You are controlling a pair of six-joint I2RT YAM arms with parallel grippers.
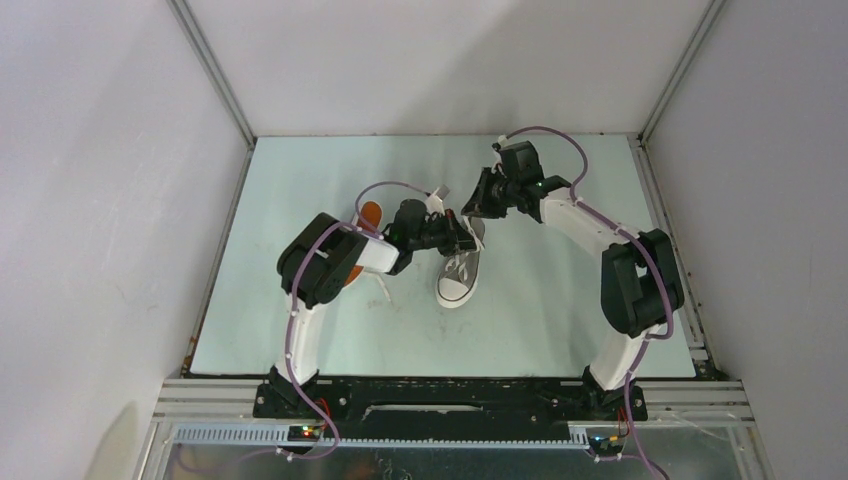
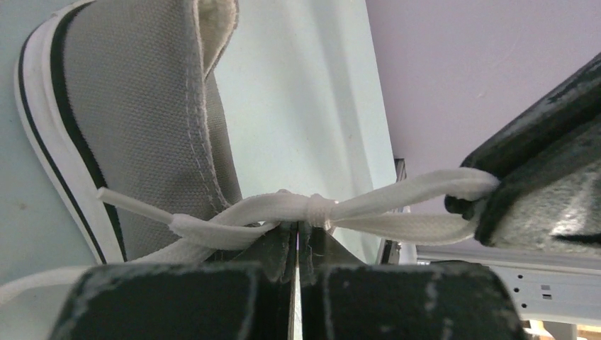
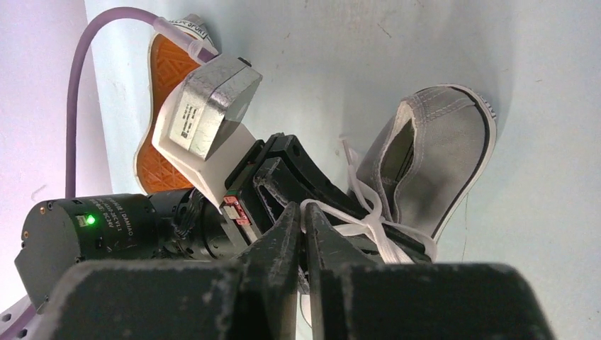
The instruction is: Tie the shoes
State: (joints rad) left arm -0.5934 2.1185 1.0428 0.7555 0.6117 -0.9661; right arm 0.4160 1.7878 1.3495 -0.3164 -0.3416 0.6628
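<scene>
A grey sneaker (image 1: 458,275) stands mid-table with its white toe cap toward the arms; it also shows in the left wrist view (image 2: 142,113) and the right wrist view (image 3: 439,142). Its white lace (image 2: 319,209) runs through a small knot into two loops. My left gripper (image 1: 465,235) (image 2: 298,228) is shut, with the lace at its tips right by the knot. My right gripper (image 1: 470,208) (image 3: 305,209) is shut on the other loop of the lace (image 3: 368,223), which runs taut to its fingers (image 2: 538,205). The second shoe (image 1: 370,215) lies sole-up, orange (image 3: 159,78), partly under my left arm.
The light green mat (image 1: 560,300) is bounded by white walls and metal rails (image 1: 665,210) at left, right and back. My left wrist housing (image 3: 205,120) sits close in front of my right gripper. A loose lace (image 1: 385,290) lies left of the grey sneaker.
</scene>
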